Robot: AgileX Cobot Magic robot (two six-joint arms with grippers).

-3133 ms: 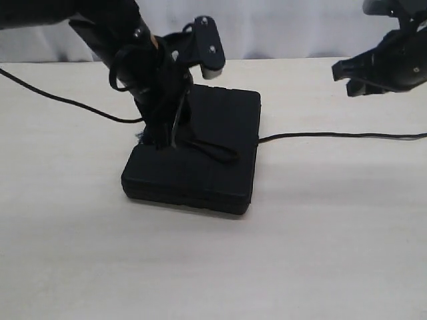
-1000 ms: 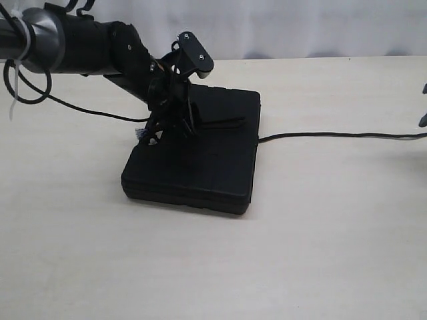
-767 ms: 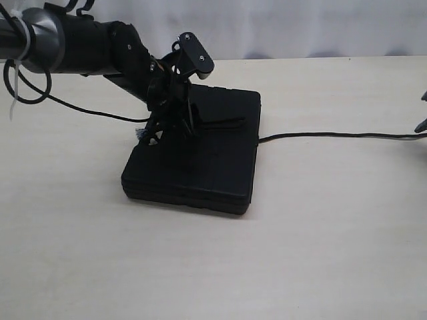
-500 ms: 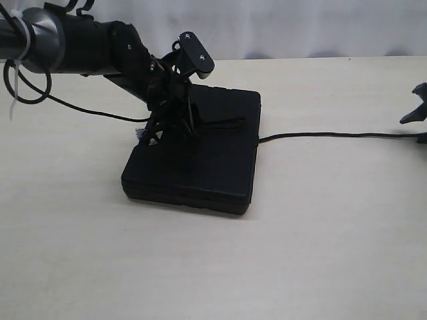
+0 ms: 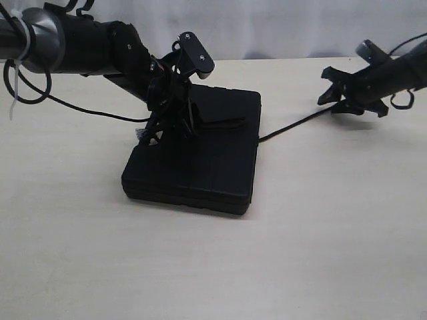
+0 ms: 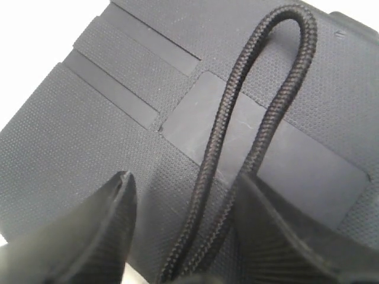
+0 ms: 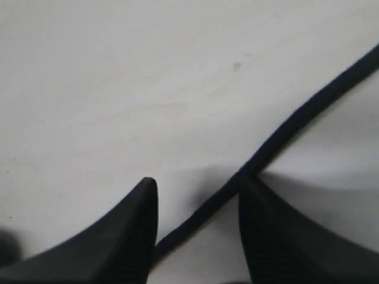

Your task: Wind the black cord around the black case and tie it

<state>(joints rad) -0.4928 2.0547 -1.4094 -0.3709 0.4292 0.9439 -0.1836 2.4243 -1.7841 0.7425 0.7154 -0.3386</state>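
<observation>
A flat, rectangular matte black plastic case [image 5: 200,163] with rounded corners lies near the middle of the pale, wood-grained surface [image 5: 213,267]. The left end effector [image 5: 165,130] is down over the case's far left part with its jaws parted. In the left wrist view, a loop of the long, thin black braided cord [image 6: 263,100] lies on the case's textured lid between the two fingers [image 6: 89,236]. It sits close against one finger with a clear gap to the other, so it is not pinched there. Just beside that end effector, at the case's left edge, a small frayed greyish tuft [image 5: 141,136] of cord sticks out. From the case's right edge the cord runs off to the right, rising off the surface toward the right end effector [image 5: 329,100], which hangs well apart from the case. Its jaws stand apart too, wider than the cord is thick, with the cord passing between the fingers and casting a shadow on the surface below; whether it rests on a finger I cannot tell
</observation>
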